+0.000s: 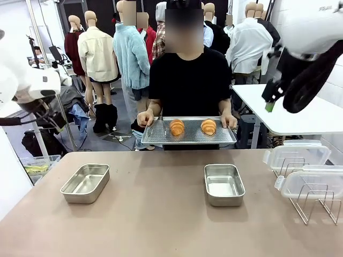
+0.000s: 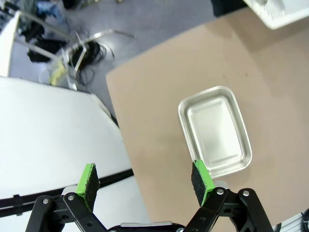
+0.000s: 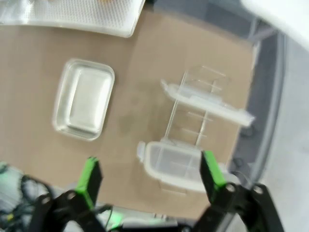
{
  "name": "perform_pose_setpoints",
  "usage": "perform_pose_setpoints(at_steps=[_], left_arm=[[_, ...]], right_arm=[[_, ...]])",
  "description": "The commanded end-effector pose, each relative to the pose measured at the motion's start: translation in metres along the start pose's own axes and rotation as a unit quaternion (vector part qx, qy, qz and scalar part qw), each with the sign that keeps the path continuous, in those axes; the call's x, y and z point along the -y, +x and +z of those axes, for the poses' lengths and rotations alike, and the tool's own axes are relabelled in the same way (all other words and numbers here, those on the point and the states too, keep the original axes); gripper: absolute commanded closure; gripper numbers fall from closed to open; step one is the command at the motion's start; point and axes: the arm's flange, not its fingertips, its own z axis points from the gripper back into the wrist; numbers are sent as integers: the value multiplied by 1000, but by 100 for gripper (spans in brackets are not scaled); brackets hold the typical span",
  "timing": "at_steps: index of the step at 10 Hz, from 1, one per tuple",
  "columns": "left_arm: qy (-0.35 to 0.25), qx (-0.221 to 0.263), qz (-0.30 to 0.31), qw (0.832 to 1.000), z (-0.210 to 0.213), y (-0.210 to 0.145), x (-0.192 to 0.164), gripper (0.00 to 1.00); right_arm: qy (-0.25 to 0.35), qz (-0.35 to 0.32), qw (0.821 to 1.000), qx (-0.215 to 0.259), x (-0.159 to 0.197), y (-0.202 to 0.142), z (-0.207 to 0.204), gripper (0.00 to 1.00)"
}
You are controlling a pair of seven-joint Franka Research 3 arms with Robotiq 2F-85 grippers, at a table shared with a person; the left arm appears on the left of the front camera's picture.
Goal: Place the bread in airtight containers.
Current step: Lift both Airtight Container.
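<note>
Opening step: two golden-brown croissant rolls (image 1: pixel 177 127) (image 1: pixel 208 127) lie on a flat steel tray (image 1: pixel 155 137) the person (image 1: pixel 188 75) holds at the table's (image 1: pixel 161 225) far edge. Both rectangular steel tins (image 1: pixel 86 183) (image 1: pixel 224 184) stand empty. Left gripper (image 2: pixel 145 178) and right gripper (image 3: pixel 150 169) hang with fingers apart, empty; next, reach a roll.

Two croissant-shaped rolls, the left roll (image 1: pixel 177 127) and the right roll (image 1: pixel 208 127). One flat steel tray (image 1: pixel 188 142). Two rectangular steel tins, the left tin (image 1: pixel 85 183) and the right tin (image 1: pixel 224 184). Two clear plastic lids, the far lid (image 1: pixel 297 157) and the near lid (image 1: pixel 313 183). One wire rack (image 1: pixel 316 206). Two grippers, the left gripper (image 2: pixel 143 165) and the right gripper (image 3: pixel 149 157)
</note>
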Motion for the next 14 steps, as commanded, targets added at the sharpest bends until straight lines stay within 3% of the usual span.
perform_pose_setpoints(at_steps=[1, 3, 4, 5, 7, 9, 11, 14], left_arm=[[-27, -41, 38, 998, -26, 5, 3, 0], [-76, -83, 84, 990, -64, -7, 7, 0], [-81, -92, 111, 986, -76, -10, 8, 0], [-48, -72, 45, 995, -59, -13, 9, 0], [-48, -72, 45, 995, -59, -13, 9, 0], [-78, -96, 76, 989, -91, -13, 16, 0], [-91, -146, 107, 979, -144, 6, 25, 0], [-107, -162, 137, 971, -184, 11, 26, 0]], right_arm=[[-15, -63, 997, -47, -8, 6, -27, 0], [6, -115, 991, -63, -22, -2, -65, 0], [-10, -121, 991, -48, -26, -3, -73, 0], [1, -83, 994, -69, -11, 1, -62, 0], [1, -83, 994, -69, -11, 1, -62, 0], [-2, -93, 993, -66, -16, 2, -66, 0], [22, -63, 992, -110, -43, 23, -133, 0], [37, -74, 989, -123, -73, 32, -197, 0]])
